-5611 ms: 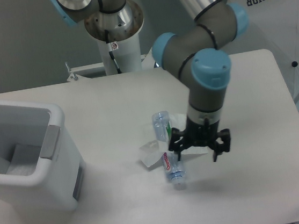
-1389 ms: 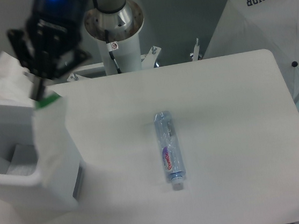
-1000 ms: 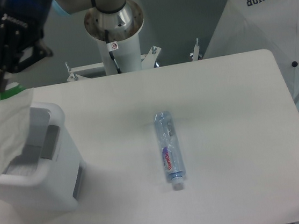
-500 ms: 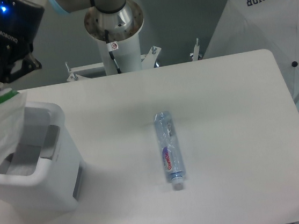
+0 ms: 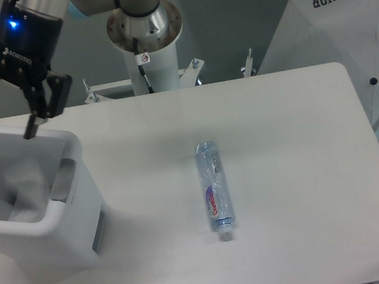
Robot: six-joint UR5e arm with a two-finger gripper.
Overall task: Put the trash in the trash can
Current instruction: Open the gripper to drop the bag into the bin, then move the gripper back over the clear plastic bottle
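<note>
Camera view, step in hand: the wrapper [image 5: 24, 195] is judged to have been let go; a pale, crumpled, translucent shape is seen low inside the trash can [image 5: 72, 190], at the left of the frame. Its green stripe cannot be made out.

Camera view, tool: the gripper [image 5: 4, 111] is seen in the upper left of the frame, above the far rim of the trash can. Its fingers [image 5: 36, 115] are spread wide apart and nothing is held between them.

Camera view, remaining trash: the bottle [image 5: 214, 194] is seen lying on its side on the table [image 5: 302, 170], just below the middle of the frame, well apart from the trash can and from the gripper.

Camera view, bottle appearance: a small, clear plastic body is shown with a red-and-white label toward its lower half; the cap end is pointed toward the bottom of the frame. It is judged light and apt to roll sideways if nudged.

Camera view, trash can appearance: a white rectangular bin with a thick rounded rim and a grey side panel is shown, far bigger than the bottle.

Camera view, progress: one of two pieces is judged done.

Camera view, next move: the open gripper would need to be carried toward the centre of the frame, lowered over the bottle and closed across its narrow width.
</note>
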